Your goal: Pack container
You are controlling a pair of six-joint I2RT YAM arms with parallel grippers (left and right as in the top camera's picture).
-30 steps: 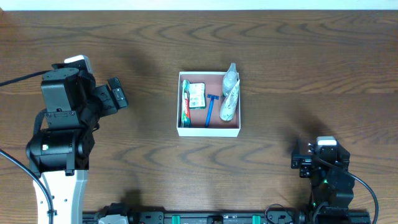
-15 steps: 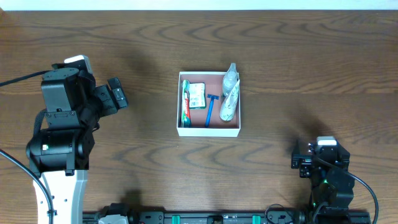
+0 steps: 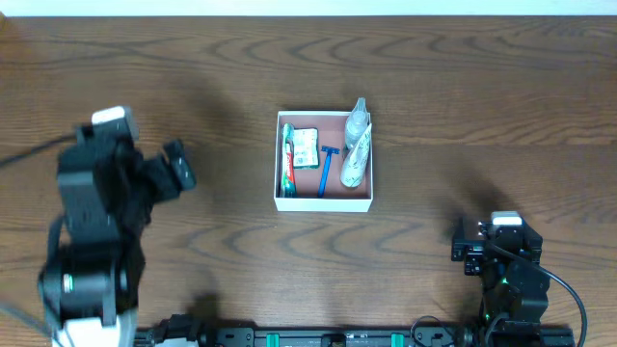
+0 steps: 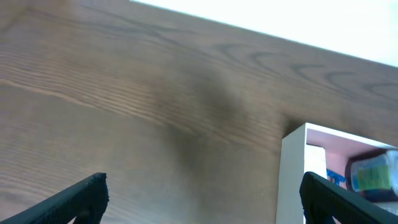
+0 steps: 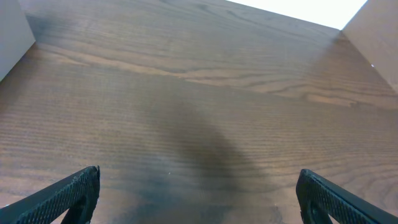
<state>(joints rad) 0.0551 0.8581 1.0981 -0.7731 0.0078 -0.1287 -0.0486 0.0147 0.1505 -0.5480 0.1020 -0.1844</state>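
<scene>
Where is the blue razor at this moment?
In the overhead view, the razor lies inside the container at the centre of the picture, between the green packet on its left and the clear bottle on its right.

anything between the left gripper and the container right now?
Nothing visible. Only bare table lies between the left gripper and the container. The left wrist view shows the same open wood up to its white corner.

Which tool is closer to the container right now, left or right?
Left, narrowly. The left tool sits level with the container, out beyond its left wall. The right tool is diagonally beyond its near right corner.
</scene>
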